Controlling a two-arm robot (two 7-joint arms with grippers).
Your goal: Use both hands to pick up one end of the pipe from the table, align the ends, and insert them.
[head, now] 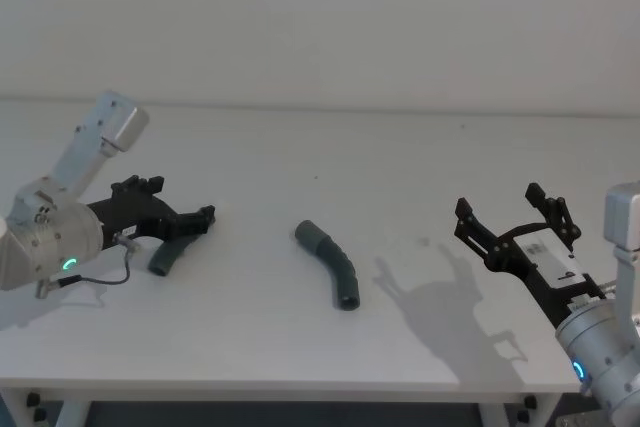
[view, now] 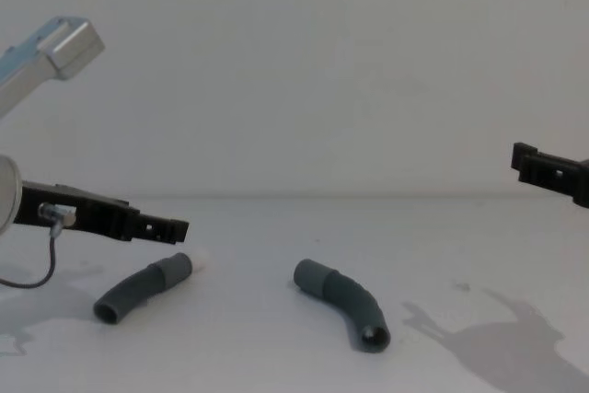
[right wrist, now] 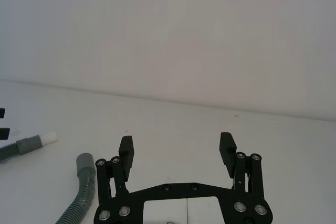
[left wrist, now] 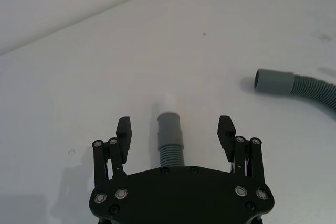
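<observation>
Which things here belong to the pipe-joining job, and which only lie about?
Job: dark grey curved tube piece with white tip; dark grey curved tube piece with wider collar; open black left gripper; open black right gripper; off-white table.
Lying about: small dark speck on the table.
</observation>
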